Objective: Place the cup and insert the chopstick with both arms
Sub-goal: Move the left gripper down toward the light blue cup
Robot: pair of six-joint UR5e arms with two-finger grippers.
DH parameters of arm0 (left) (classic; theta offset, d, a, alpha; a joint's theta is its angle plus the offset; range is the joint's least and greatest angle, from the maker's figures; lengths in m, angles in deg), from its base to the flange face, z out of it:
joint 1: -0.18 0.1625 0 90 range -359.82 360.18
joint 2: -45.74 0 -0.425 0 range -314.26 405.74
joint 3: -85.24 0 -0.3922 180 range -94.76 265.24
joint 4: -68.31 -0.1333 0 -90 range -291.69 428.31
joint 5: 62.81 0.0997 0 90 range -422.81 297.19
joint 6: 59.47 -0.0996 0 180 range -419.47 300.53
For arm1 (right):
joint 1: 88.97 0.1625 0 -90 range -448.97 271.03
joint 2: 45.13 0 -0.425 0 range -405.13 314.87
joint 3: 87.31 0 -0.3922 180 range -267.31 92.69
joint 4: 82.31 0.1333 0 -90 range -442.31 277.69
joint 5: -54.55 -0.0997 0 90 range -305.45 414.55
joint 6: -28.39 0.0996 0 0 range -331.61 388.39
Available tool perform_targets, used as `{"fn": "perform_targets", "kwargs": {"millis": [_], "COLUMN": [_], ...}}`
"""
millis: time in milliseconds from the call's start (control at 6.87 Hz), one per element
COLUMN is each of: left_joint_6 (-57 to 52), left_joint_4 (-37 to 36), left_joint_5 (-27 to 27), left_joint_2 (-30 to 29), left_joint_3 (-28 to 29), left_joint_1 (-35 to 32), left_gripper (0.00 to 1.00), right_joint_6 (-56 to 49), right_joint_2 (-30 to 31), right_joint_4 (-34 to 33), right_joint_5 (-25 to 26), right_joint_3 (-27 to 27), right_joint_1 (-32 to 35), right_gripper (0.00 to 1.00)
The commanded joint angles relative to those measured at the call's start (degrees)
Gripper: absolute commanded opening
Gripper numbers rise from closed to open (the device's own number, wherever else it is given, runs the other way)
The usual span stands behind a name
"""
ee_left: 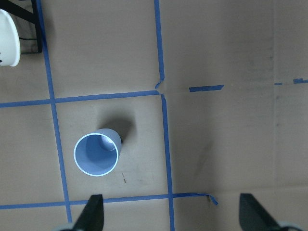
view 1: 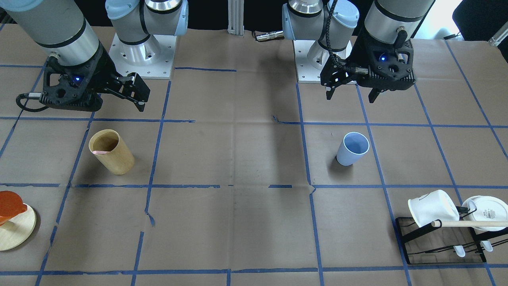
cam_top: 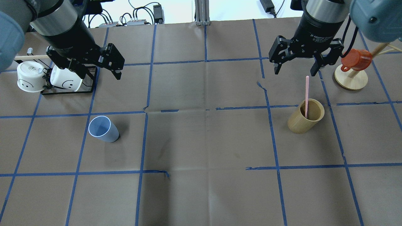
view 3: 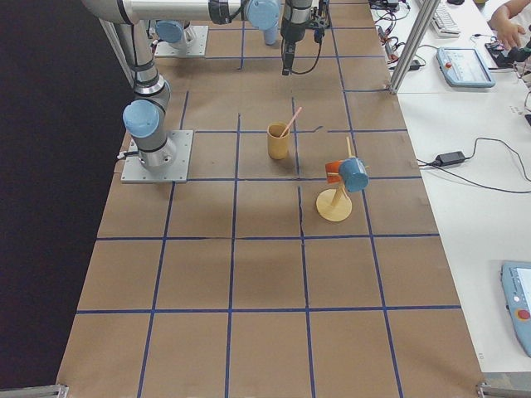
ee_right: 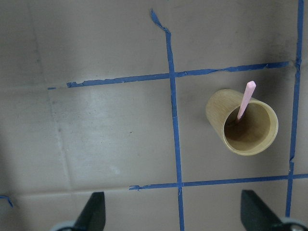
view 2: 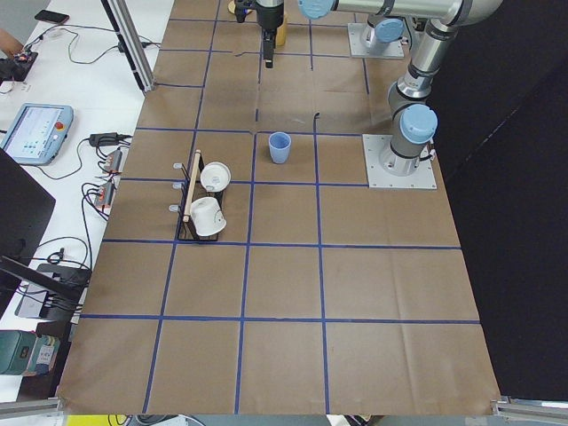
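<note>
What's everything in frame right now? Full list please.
blue cup: 1, light blue, upright on the table's left half
wooden holder: 1, tan, upright on the right half
chopstick: 1, pink, standing slanted inside the wooden holder
white cups: 2, white, on the rack at the far left
rack: 1, black wire, far left
dowel: 1, pale wood, across the rack
mug stand: 1, pale wood, far right
orange mug: 1, hung on the stand
blue mug: 1, hung on the stand
table: 1, brown paper, blue tape grid
left gripper: 1, black, fingers open, empty
right gripper: 1, black, fingers open, empty
</note>
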State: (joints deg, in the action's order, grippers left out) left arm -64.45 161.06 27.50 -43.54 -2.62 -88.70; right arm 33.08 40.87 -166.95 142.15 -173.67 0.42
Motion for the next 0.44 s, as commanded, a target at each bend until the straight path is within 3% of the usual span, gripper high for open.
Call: {"fn": "perform_targets", "kwargs": {"millis": [0, 291], "left_joint_6": [0.1, 0.1], "left_joint_4": [-0.1, 0.0], "left_joint_5": [-0.2, 0.0], "left_joint_2": [0.1, 0.1], "left_joint_3": [0.1, 0.1], "left_joint_1": [0.8, 0.9], "left_gripper": [1.0, 1.0], "right_joint_6": [0.2, 0.1], "right_joint_2": [-0.1, 0.0], "right_joint_4": [-0.1, 0.0], "right_joint_5": [-0.4, 0.0], "right_joint_3": [0.0, 0.0], "right_joint_1": [0.0, 0.0], "right_gripper": [1.0, 1.0]}}
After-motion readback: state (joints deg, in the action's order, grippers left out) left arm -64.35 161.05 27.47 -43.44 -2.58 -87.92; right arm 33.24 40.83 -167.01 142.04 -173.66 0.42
